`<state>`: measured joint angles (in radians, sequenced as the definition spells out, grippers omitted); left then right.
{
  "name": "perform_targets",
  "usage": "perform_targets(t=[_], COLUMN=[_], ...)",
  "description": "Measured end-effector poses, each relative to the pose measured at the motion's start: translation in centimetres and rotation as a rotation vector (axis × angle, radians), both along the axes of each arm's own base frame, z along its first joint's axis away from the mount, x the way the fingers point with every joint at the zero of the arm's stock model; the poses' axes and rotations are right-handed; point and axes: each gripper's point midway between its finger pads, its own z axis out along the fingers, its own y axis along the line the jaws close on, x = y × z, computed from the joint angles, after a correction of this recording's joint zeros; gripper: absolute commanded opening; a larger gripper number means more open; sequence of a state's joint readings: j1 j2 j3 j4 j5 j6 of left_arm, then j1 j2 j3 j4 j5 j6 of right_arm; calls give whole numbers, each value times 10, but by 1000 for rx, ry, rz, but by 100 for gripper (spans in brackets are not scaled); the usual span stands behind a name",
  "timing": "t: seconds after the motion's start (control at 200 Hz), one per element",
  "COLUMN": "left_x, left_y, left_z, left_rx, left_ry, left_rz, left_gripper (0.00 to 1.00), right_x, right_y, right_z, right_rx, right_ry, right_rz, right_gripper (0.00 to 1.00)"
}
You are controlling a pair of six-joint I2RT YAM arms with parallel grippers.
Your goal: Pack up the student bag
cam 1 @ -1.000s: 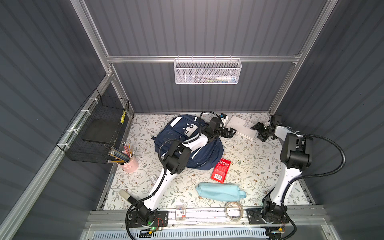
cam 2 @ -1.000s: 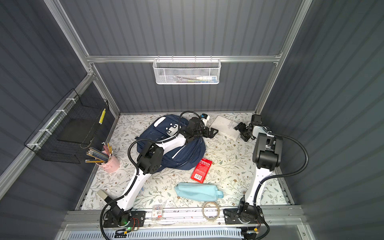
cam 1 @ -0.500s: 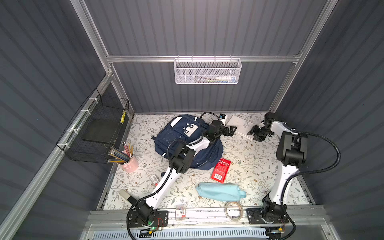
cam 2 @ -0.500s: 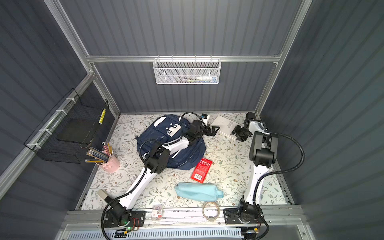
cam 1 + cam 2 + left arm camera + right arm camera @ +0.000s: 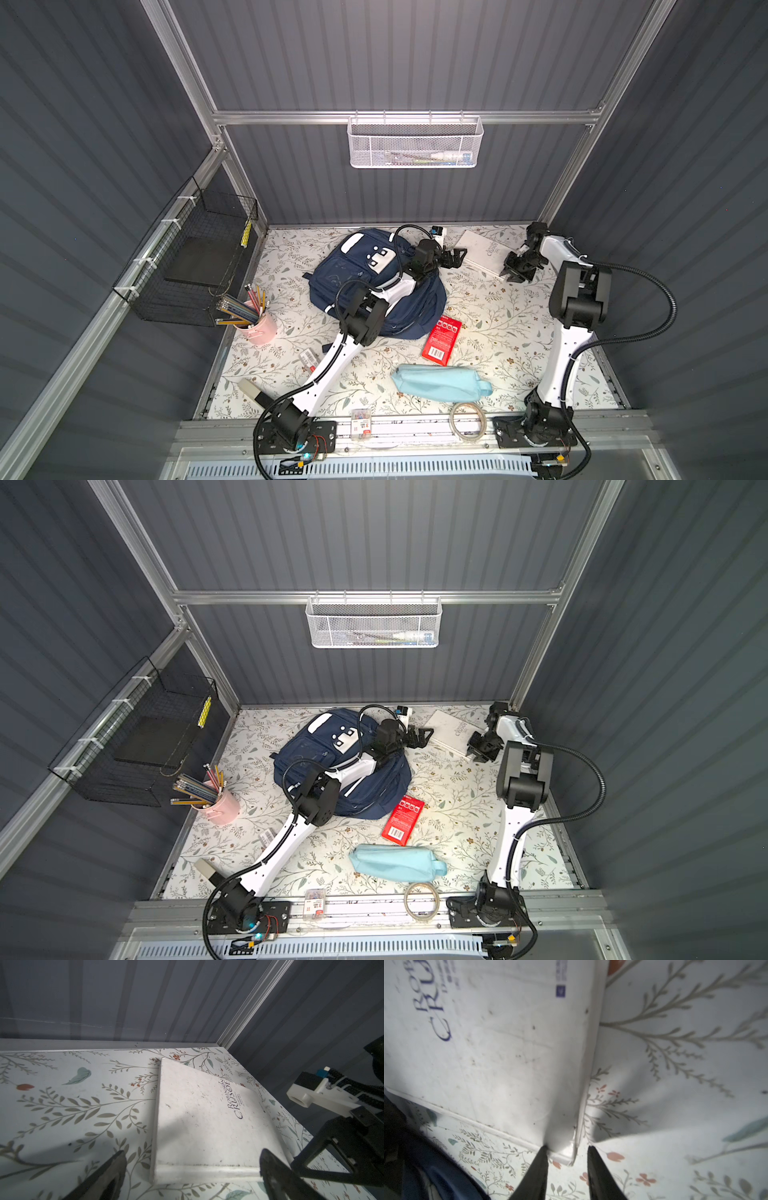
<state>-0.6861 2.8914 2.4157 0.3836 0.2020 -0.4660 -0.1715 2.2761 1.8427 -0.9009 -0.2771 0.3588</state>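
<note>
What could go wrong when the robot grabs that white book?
The right gripper straddles just one corner of the white book, so the book might slip out or its cover might bend. The open left gripper sits at another edge of the book, near the right one; they might bump or shove it away.

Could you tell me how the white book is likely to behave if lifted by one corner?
The book looks thin and soft-covered, so it would probably droop. Lying flat, it should slide rather than roll or tip.
</note>
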Motion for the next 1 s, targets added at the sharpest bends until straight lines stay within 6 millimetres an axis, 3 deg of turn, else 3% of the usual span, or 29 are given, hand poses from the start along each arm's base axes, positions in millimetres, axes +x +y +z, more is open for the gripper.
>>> perform_targets(t=[0.22,0.345,0.41,0.525,0.685,0.805,0.996], left_x=[-1,-2,-4,-10,-24,-35,-53], left_y=[0,-1,0,1,4,7,8], left_z=[-1,0,1,7,12,11,8], left_rx=[-14,-42,-62,-102,-139,-149,-164], left_ry=[-4,3,7,30,70,102,149], left_rz=[1,-5,-9,-22,-48,-78,-129], left_gripper=[100,100,100,100,100,100,100], right_x=[-6,5,17,41,78,104,123], right_y=[13,12,4,-15,-46,-62,-62], right_z=[4,18,34,69,92,84,52], right_rx=[23,48,22,-22,-44,-55,-2], right_ry=[0,-68,-142,-289,-426,-466,-454], right_rz=[35,14,-9,-87,-147,-172,-177], right_gripper=[27,47,61,77,86,85,83])
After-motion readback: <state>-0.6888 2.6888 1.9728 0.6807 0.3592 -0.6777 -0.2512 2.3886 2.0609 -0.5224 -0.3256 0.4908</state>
